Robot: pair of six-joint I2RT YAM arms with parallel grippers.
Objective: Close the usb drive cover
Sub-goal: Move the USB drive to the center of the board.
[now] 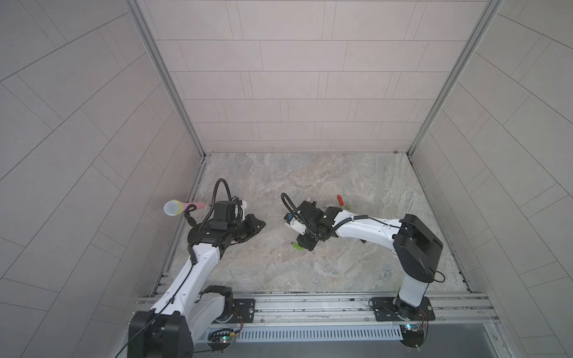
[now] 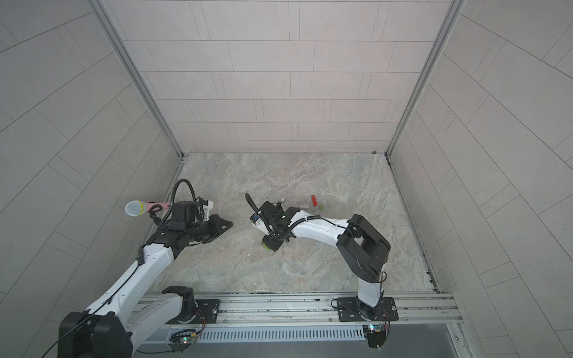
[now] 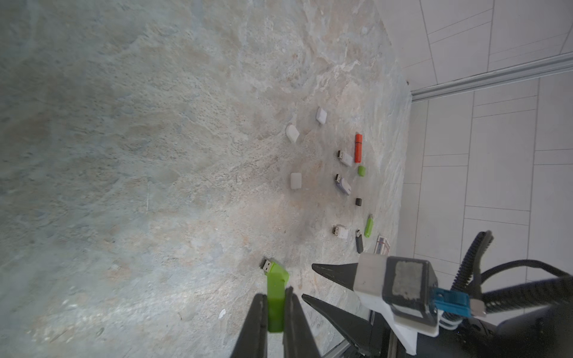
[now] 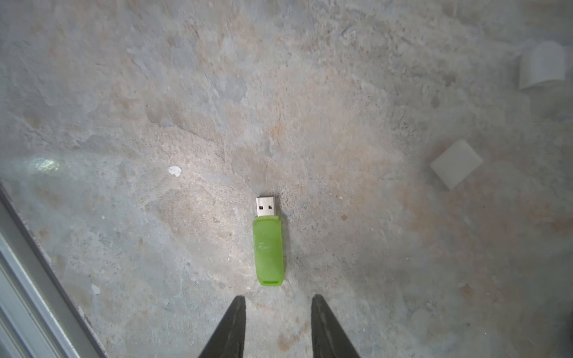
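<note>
Cap [image 4: 455,162], white, lies apart frm green usb drive [image 4: 269,251].

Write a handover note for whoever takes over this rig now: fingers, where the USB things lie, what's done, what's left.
Left gripper: fingers shut, holding the green cover, away from the green USB drive.
Right gripper: fingers open, empty, tips just short of that drive.
It lies flat on the table, connector bare; a small green cap, not its cover, lies apart, beside the orange drive.
Done: cover picked up. Left: grip drive, push cover on.
</note>
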